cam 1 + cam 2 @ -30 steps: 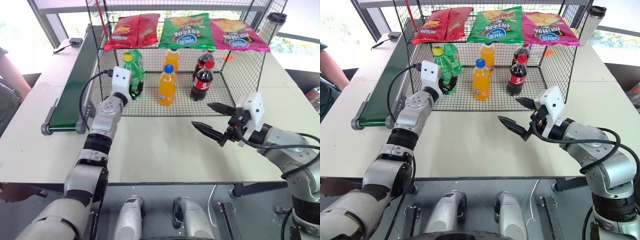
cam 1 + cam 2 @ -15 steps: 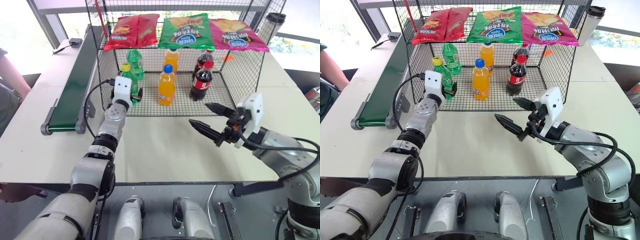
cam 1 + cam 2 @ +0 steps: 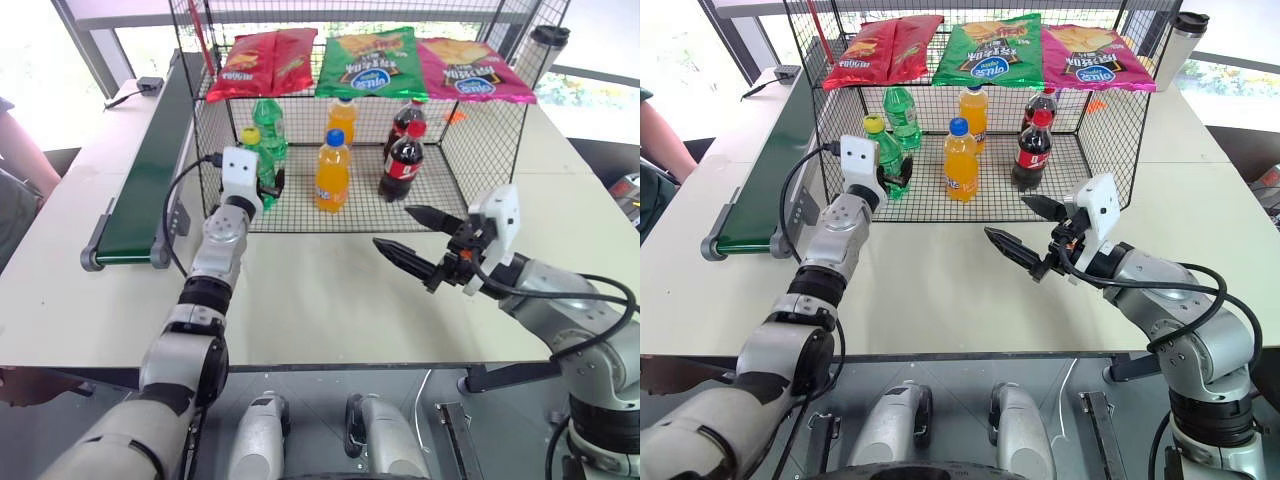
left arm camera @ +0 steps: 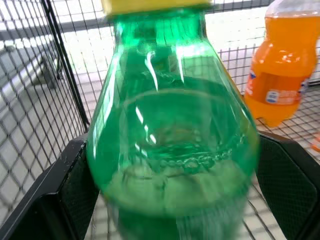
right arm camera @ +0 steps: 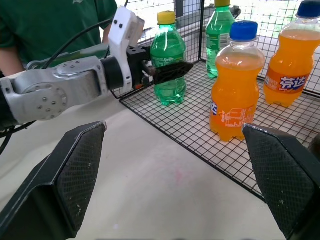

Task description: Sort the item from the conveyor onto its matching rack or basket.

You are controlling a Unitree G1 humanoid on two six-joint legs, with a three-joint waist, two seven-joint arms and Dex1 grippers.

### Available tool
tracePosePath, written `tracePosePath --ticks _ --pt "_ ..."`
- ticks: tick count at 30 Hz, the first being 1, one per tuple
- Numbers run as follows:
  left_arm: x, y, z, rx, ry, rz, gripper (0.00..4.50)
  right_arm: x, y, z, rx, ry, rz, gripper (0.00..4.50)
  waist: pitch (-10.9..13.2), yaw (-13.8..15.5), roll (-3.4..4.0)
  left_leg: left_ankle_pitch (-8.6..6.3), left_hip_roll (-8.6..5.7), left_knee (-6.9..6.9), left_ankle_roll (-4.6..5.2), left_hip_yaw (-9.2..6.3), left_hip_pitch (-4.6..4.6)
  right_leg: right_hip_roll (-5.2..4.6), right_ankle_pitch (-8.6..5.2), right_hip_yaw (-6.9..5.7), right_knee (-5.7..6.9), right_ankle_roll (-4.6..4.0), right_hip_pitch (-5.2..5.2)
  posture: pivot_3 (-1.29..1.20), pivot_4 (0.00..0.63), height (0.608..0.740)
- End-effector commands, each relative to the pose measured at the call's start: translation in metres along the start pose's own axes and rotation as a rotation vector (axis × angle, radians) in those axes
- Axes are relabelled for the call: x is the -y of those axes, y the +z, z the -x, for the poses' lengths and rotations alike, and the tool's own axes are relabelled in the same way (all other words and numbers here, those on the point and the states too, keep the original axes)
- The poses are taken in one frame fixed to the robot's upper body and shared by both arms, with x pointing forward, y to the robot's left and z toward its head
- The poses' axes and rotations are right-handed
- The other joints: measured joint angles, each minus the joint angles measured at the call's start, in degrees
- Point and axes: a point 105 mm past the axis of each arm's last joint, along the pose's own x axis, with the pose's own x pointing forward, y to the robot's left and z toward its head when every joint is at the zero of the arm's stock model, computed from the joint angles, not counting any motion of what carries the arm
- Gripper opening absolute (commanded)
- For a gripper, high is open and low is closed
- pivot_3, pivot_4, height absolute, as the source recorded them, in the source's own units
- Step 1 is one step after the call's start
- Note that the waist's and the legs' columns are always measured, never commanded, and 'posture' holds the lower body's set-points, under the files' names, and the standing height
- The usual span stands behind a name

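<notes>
Released, Sprite-labelled bottle (image 5: 169, 70) stands between left gripper's (image 5: 165, 72) spread jaws

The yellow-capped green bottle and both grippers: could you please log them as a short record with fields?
item: yellow-capped green bottle, upright on the wire cage floor, front left
left gripper: open, fingers either side of the bottle
right gripper: open, empty, over the table
neighbours: green-capped bottle behind; orange soda beside
conveyor: empty

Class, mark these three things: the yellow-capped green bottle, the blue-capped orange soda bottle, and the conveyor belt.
yellow-capped green bottle (image 5: 169, 60): right wrist view, on its labelled body.
blue-capped orange soda bottle (image 5: 236, 95): right wrist view, on its orange body.
conveyor belt (image 3: 150, 175): left eye view, on the dark green belt surface.
</notes>
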Motion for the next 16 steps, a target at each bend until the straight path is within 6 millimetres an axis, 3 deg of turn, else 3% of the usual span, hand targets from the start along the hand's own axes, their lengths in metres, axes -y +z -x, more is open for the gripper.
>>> tracePosePath --ticks 1,7,13,16 --pt "-0.004 0.028 0.008 0.069 0.014 0.008 4.48 -0.003 0.008 0.001 0.035 0.008 0.022 4.50 0.00 0.01 0.00 0.00 0.00 0.01 0.00 0.00 0.00 0.00 0.00 0.00 0.01 0.00 0.01 0.00 0.150 0.740" --pt "-0.005 0.034 0.054 0.037 0.001 -0.034 4.48 -0.003 0.004 0.002 0.025 0.004 0.016 4.50 -0.02 -0.06 0.02 0.00 0.00 0.00 0.00 0.00 0.05 0.00 0.00 0.02 0.01 -0.01 0.05 0.00 0.150 0.740" --pt "0.000 0.031 0.104 -0.010 -0.129 -0.027 4.48 -0.002 0.002 0.002 0.022 0.009 0.006 4.50 -0.03 -0.04 0.05 0.00 0.01 0.02 -0.01 -0.03 0.10 0.01 -0.14 0.02 0.04 -0.14 0.07 0.00 0.150 0.740" --pt "-0.010 0.029 0.125 -0.021 -0.155 -0.011 4.48 0.000 0.001 0.002 0.024 0.012 -0.008 4.50 -0.03 -0.05 0.05 0.00 0.02 0.02 -0.02 -0.03 0.12 0.01 -0.22 0.02 0.03 -0.09 0.08 0.00 0.150 0.740"
